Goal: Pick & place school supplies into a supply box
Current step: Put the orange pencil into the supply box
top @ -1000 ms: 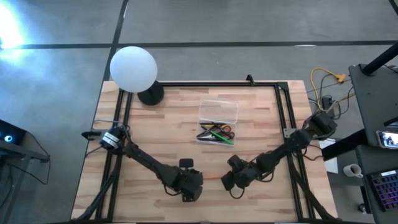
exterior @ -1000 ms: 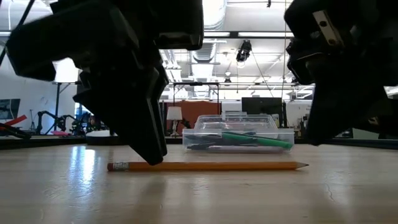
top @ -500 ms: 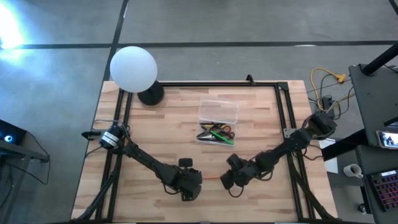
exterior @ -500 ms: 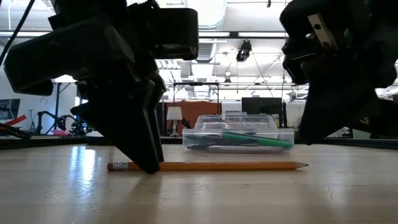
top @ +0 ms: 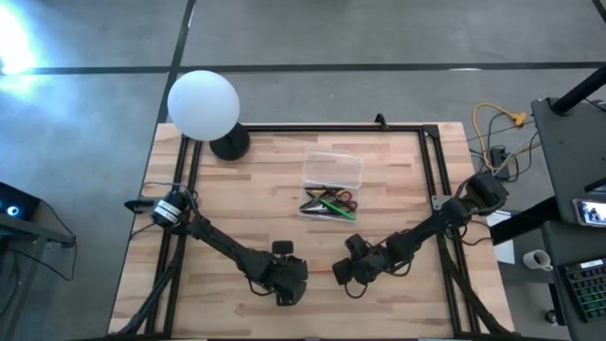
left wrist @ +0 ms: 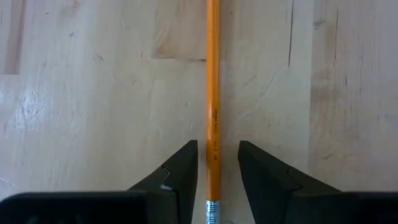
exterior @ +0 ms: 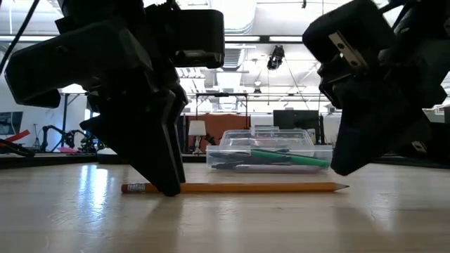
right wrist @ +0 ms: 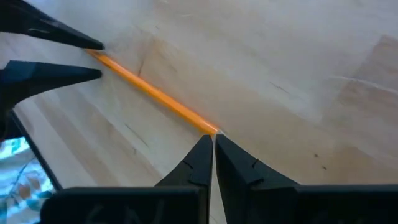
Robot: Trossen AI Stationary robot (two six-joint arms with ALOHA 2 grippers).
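Now left claw (left wrist: 217, 165) parted astride slim orange pencil (left wrist: 213, 93); right claw (right wrist: 212, 149) pinched closed.

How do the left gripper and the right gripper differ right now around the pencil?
The left gripper is open, fingers straddling the orange pencil near its eraser end; the right gripper is shut, fingers together at the pencil's other end. In the low view the left reaches the table; the right hangs above it. Both sit low near the table's front edge.
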